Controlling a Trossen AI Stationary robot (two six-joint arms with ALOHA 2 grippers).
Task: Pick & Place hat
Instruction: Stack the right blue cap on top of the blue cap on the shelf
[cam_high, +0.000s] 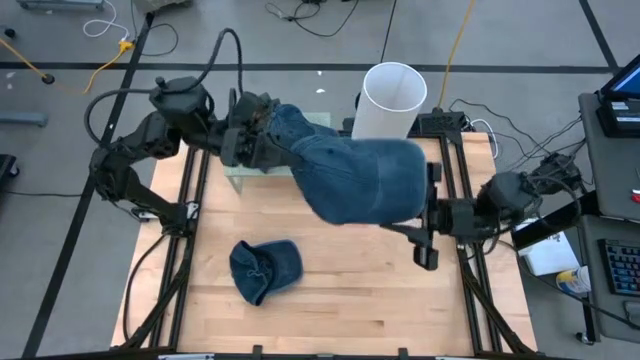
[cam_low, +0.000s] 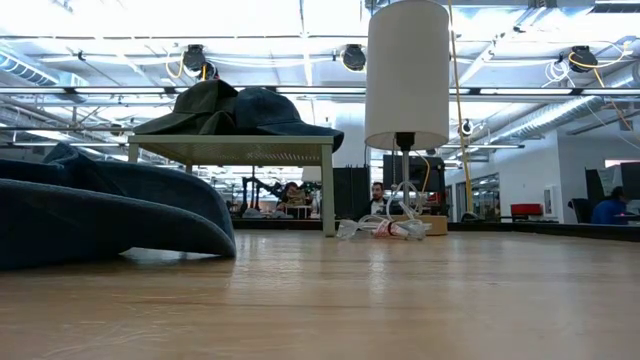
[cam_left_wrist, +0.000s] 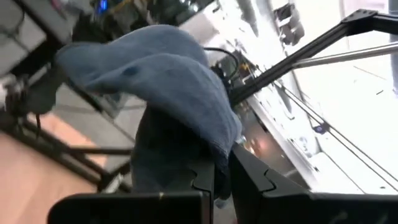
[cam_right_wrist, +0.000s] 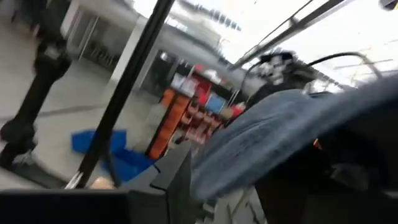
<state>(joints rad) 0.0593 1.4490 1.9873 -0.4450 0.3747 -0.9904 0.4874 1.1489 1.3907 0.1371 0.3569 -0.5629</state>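
Denim hat (cam_high: 360, 180) held up; L gripper (cam_left_wrist: 222, 186) clamps brim.

a hat (cam_high: 360, 180) hangs between both arms; another hat (cam_high: 266, 269) lies on the table (cam_high: 340, 300) before it.

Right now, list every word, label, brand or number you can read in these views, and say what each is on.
None can be read.
Denim hat held up between the arms: no legible label.
Second hat on the table: none visible.
White cylinder: blank.
Background shop signs in the low view: too small.
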